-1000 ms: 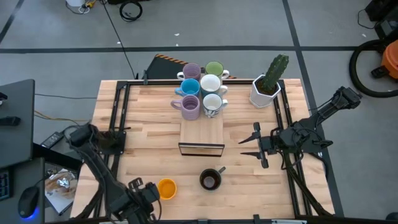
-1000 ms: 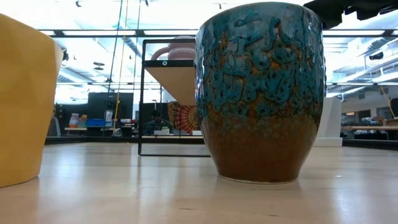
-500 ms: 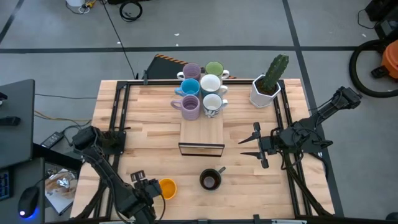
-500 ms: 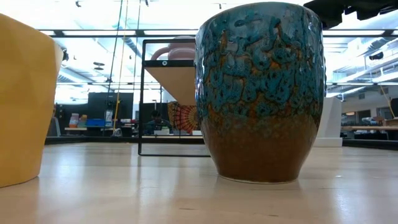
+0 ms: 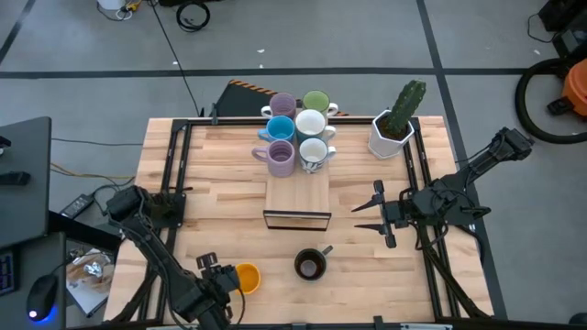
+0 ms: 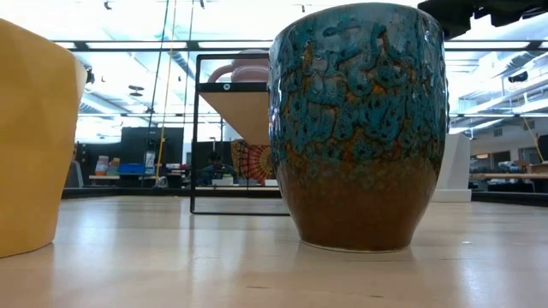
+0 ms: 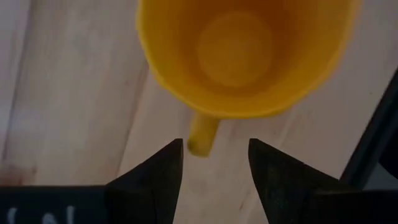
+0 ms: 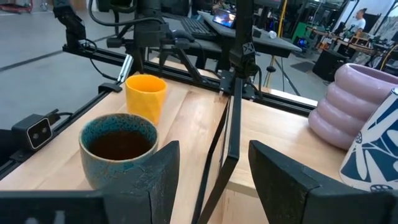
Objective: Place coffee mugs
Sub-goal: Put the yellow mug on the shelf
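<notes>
the left gripper (image 5: 223,274) is sitting low at about 7 o'clock on the table (image 5: 211,211), right beside the orange mug (image 5: 246,277). in the left wrist view its jaws are standing apart, one on each side of the mug's little handle (image 7: 202,132), and they are not touching it. so the left jaws are let go and holding nothing.

the right gripper (image 5: 365,214) is waiting at about 3 o'clock, pointing in toward the middle. its jaws are spread apart too, and they are holding nothing.

the teal and brown mug (image 5: 310,265) is standing at about 6 o'clock, just in front of the wooden shelf (image 5: 297,194). six other mugs are bunching together at about 12 o'clock, at the back end of the shelf: two lilac mugs (image 5: 281,156), a blue mug (image 5: 280,129), two white mugs (image 5: 313,123) and a green mug (image 5: 316,101). a cactus pot (image 5: 393,133) is standing at about 1 o'clock.

i think the step in hand is the orange mug, with the left jaws lined up at its handle. i cannot tell if they are about to grab it or are done with it. next, the jaws need to either pinch the handle or lift away clear of it, slowly, so the mug is not tipping.

i am not seeing any words or brand names that can be read. one white mug is showing a dark blue pattern, but it is not writing.
</notes>
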You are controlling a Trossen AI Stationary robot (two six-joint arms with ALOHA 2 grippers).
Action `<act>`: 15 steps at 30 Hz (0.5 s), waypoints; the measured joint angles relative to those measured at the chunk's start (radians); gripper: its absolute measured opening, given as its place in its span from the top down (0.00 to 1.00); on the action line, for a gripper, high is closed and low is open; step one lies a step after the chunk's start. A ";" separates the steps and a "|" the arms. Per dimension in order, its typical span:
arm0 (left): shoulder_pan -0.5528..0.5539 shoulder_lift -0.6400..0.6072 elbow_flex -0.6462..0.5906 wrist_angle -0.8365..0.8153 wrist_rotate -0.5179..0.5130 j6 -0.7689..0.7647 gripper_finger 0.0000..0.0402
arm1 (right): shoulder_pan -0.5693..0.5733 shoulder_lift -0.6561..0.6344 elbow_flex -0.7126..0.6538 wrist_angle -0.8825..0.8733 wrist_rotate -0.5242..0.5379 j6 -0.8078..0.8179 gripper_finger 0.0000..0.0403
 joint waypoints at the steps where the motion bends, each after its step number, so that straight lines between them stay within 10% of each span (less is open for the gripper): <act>1: 0.002 0.000 0.000 0.003 0.001 -0.001 0.53 | 0.000 0.000 0.000 0.002 -0.003 0.000 0.51; 15: -0.027 0.000 0.000 -0.031 -0.014 -0.119 0.53 | 0.000 0.000 0.000 -0.010 -0.011 -0.025 0.51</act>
